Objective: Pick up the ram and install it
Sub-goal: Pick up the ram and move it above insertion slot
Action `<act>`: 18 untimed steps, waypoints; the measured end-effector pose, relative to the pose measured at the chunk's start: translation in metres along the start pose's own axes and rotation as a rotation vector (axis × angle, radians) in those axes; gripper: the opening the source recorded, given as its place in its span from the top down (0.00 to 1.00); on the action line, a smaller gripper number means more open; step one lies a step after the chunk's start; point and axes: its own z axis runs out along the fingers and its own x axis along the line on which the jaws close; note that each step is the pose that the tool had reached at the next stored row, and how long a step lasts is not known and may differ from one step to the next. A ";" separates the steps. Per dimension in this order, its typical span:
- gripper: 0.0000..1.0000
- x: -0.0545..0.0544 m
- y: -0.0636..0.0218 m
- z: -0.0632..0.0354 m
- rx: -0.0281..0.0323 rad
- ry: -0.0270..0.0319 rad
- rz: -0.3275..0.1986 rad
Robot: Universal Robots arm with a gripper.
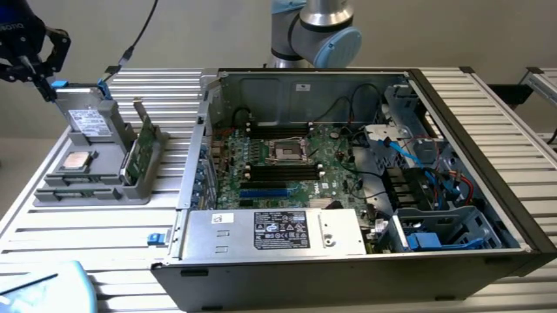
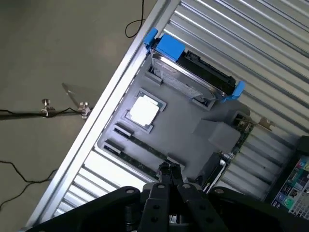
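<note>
On the grey parts tray (image 1: pixel 130 193), which sits at the exterior view's left beside the open computer case (image 1: pixel 470 117), the ram (image 2: pixel 143 146) lies seated on edge in a narrow slot. It is at the end of the tray away from the hard drive (image 2: pixel 186 79), with the square processor (image 2: pixel 144 110) between the two. A green expansion card (image 1: pixel 145 145) stands upright along the tray's case-side edge.

The gripper (image 2: pixel 169 168) hangs above the tray, clear of everything. Its two slim fingers are drawn together with nothing between them. It sits high above the ram end of the tray, so I judge it well apart from the ram.

The stick should handle as a light, rigid board: no flex to speak of, but thin, and likely to tip or twist if pinched off-centre. Its chips and its contact edge down in the slot look like the fragile parts. The best hold is probably across the two flat faces near mid-length, on the exposed upper edge, with the fingers straddling the board. The smooth faces may slip under a weak grip, and the narrow slot leaves little room beside it. Inside the case, the motherboard (image 1: pixel 287 163) lies exposed.
</note>
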 end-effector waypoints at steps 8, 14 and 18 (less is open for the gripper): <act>0.89 0.000 -0.0001 0.0023 0.0019 0.0070 -0.145; 0.89 0.000 -0.0002 0.0042 0.0031 0.0124 -0.254; 0.89 0.000 -0.0003 0.0052 0.0027 0.0174 -0.326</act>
